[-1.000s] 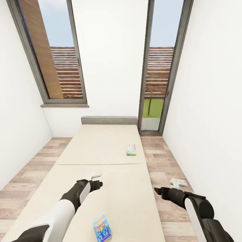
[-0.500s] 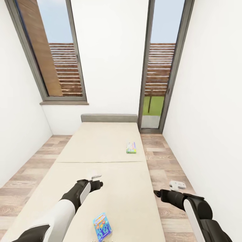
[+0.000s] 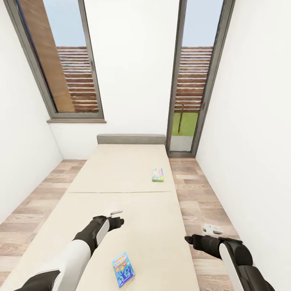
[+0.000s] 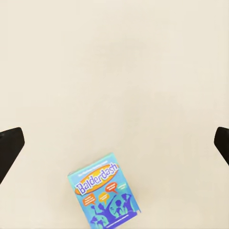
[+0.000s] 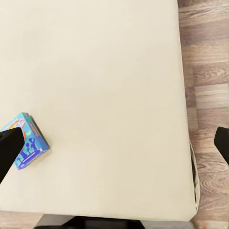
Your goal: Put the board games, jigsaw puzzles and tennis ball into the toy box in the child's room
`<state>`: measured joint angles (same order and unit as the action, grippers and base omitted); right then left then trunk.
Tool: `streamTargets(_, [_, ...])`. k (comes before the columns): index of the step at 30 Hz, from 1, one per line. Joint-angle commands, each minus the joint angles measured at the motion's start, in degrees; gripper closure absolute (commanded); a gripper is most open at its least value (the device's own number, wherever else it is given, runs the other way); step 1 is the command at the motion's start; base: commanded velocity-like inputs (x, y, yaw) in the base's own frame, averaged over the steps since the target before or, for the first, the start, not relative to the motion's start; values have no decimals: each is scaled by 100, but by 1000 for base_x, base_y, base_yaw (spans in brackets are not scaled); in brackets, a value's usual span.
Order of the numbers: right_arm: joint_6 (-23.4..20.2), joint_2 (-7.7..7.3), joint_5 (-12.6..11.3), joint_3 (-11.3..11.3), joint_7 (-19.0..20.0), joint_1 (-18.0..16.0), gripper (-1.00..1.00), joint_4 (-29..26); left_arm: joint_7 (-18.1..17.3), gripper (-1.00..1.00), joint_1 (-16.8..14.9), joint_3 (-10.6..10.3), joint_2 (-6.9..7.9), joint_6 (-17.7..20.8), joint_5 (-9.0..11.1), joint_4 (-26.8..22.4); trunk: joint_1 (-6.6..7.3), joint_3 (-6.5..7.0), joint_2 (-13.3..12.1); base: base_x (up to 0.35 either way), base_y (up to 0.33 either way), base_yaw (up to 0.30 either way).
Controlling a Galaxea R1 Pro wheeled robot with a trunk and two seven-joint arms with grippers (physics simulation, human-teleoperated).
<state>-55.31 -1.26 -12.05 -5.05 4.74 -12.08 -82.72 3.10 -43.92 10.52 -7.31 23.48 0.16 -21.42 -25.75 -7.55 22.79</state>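
Robot faces a beige bed (image 3: 121,178) in a narrow room; blue Balderdash board game (image 3: 123,269) lies flat on the near part of the mattress between the two arms, second board game (image 3: 157,174), green-edged, lies further up near the bed's right edge, well apart from the first. Left gripper (image 3: 118,221) hovers over the bed, fingers spread wide and empty in the left wrist view, blue box (image 4: 104,192) below it. Right gripper (image 3: 188,239) sits just off the bed's right edge over the wood floor (image 3: 202,194), fingers also apart, nothing held
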Motion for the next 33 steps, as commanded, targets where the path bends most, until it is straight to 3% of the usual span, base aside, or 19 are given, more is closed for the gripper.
streamTargets(1, [-38, -1, 2, -19, 50, -5, -100, 55, 16, -100, -3, 23, -4, 31, 3, -12, -3, -22, 13, 0, 0, 0])
streamTargets(21, [-34, -66, 33, -63, 37, 3, -100, 190, -32, -100, -3, 13, 8, 77, 5, -68, -3, -210, 13, 0, 0, 0])
streamTargets(33, [-66, -15, 49, -10, 32, 3, -100, 175, -3, -100, -3, -2, 15, 15, 1, -73, -3, -323, 13, 0, 0, 0])
